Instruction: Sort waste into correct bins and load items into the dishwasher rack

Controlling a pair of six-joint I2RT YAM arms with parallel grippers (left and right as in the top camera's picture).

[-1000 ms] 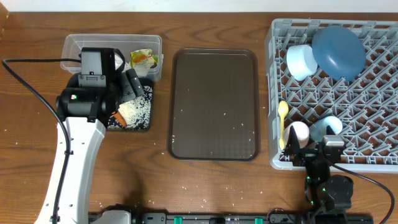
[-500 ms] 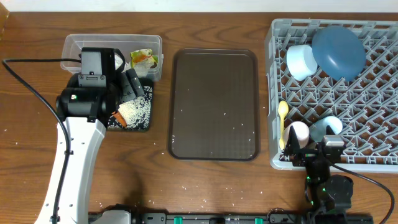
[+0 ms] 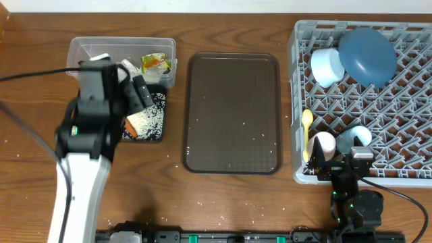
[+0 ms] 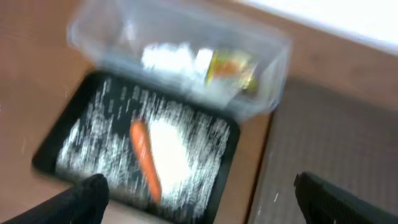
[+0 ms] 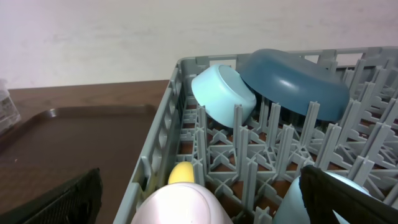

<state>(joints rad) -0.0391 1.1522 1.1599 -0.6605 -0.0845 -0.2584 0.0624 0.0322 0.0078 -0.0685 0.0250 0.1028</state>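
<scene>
One carrot (image 4: pixel 145 163) lies in the black tray (image 4: pixel 62 134), its long axis running from the edge beside the clear tub (image 4: pixel 264 68) to the opposite edge. The left gripper (image 4: pixel 202 193) and right gripper (image 5: pixel 202 196) both gape wide, empty.

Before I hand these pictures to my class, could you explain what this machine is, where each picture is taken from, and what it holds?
This is a two-armed robot at a table. One picture looks down from above; the other two come from cameras on the wrists. The left gripper hovers open over a black tray holding a carrot and rice, beside a clear tub with a wrapper and napkin. A brown tray lies in the middle. The right gripper, open, faces the rack, loaded with a plate, bowl, spoon, pink cup and blue cup. Neither holds anything.
</scene>
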